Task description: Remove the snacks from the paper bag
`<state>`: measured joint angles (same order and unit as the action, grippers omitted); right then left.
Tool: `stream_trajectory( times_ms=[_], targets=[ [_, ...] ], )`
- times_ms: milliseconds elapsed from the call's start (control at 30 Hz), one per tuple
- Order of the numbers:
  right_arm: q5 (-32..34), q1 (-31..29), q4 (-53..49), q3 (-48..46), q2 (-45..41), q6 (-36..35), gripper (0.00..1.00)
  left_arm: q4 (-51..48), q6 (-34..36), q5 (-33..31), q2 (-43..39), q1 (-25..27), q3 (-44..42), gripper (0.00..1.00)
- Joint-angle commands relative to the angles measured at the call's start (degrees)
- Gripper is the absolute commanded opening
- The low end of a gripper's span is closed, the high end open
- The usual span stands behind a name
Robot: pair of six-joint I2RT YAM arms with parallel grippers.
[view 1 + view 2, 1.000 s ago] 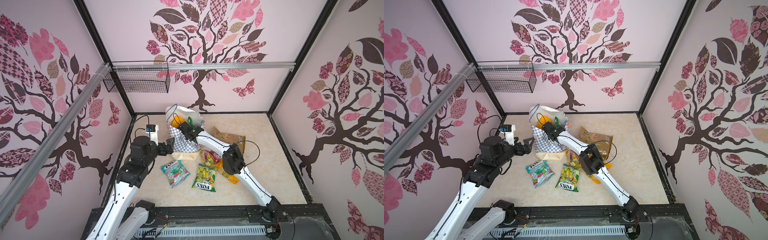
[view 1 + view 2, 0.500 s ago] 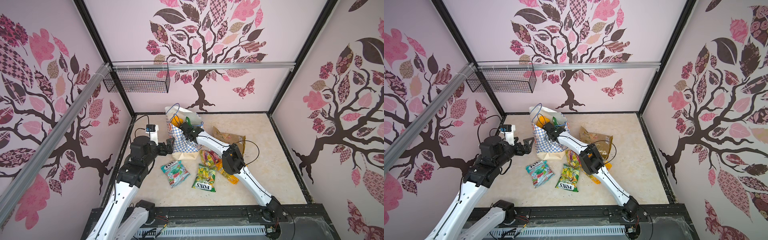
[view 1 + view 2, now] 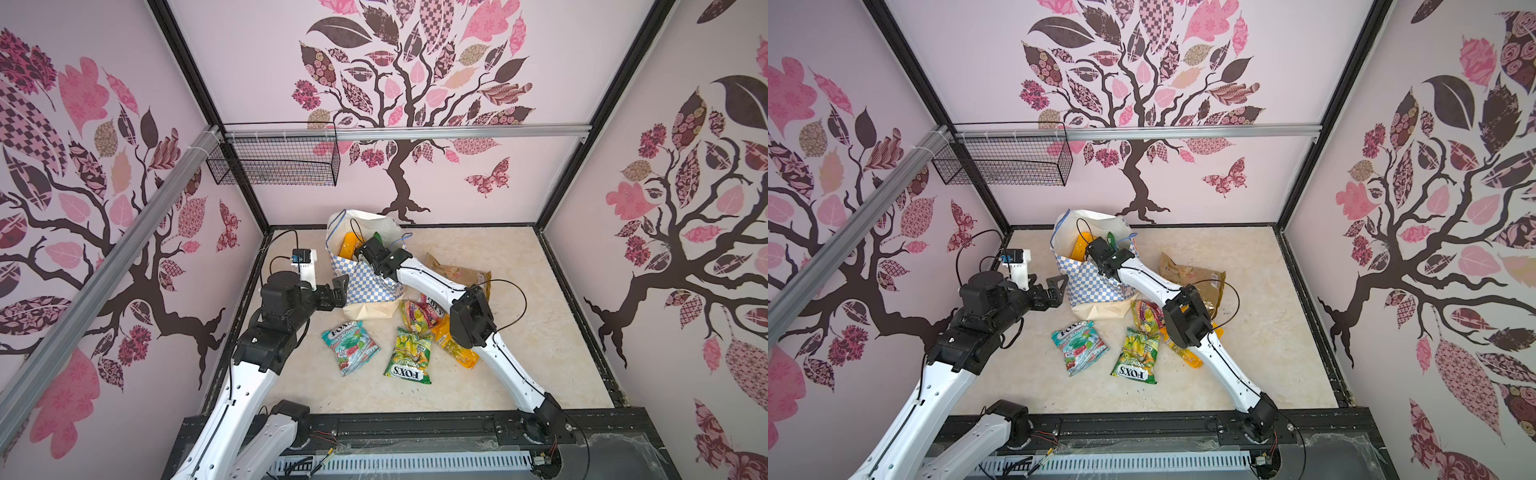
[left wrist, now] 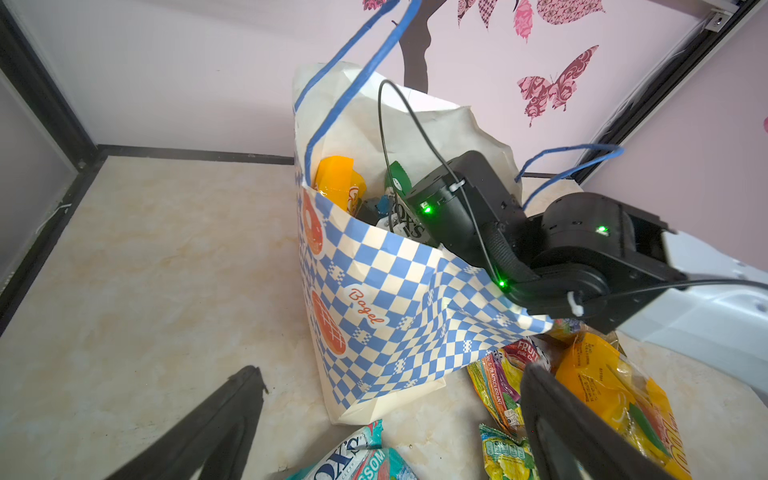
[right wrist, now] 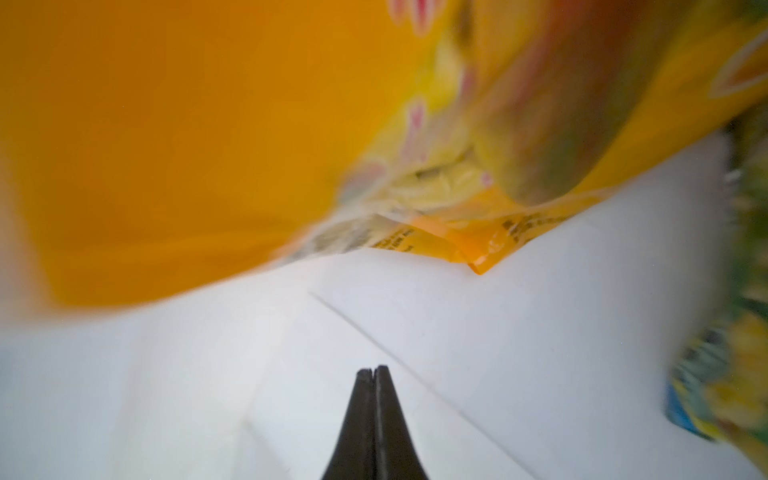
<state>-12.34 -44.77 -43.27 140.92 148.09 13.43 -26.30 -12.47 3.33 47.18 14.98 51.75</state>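
The blue-and-white checked paper bag (image 3: pixel 365 286) stands at the back middle of the floor, seen in both top views and the left wrist view (image 4: pixel 374 291). An orange snack packet (image 3: pixel 347 245) and a green one (image 3: pixel 376 239) stick up inside it. My right gripper (image 5: pixel 374 370) reaches into the bag's mouth, shut with nothing between its fingers; the orange packet (image 5: pixel 166 145) lies just ahead of it. My left gripper (image 3: pixel 338 286) hangs open beside the bag's left face. On the floor lie a teal packet (image 3: pixel 350 347), a green one (image 3: pixel 409 357), an orange-pink one (image 3: pixel 419 313), a yellow-orange one (image 3: pixel 453 347) and a gold-brown one (image 3: pixel 457 272).
A black wire basket (image 3: pixel 274 162) hangs on the back wall at the left. Pink walls close in the floor on three sides, and a black rail (image 3: pixel 415 424) runs along the front. Bare floor (image 3: pixel 540 332) lies right of the right arm.
The right gripper's jaws have closed inside the bag. The left arm and the packets on the floor have not moved.
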Motion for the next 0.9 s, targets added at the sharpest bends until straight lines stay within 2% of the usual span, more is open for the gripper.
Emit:
stream_trajectory(
  times_ms=[0, 133, 567, 867],
  targets=[
    [-0.85, -0.18, 1.77, 0.22, -6.06, 0.72, 0.00, 0.40, -0.28, 0.73, -0.27, -0.30, 2.01, 0.98],
    [-0.36, -0.16, 2.64, 0.23, -10.21, 0.78, 0.00, 0.40, -0.27, 0.56, -0.43, -0.39, 1.95, 0.98],
    [2.47, -0.01, 2.68, 2.04, -14.80, -0.32, 0.00, 0.53, -0.27, 0.55, -0.82, -0.45, 1.86, 0.98],
    [5.30, 0.39, 2.92, 2.64, -20.96, -1.72, 0.00, 0.73, -0.27, 0.28, -1.46, -0.48, 1.61, 0.98]
  ],
)
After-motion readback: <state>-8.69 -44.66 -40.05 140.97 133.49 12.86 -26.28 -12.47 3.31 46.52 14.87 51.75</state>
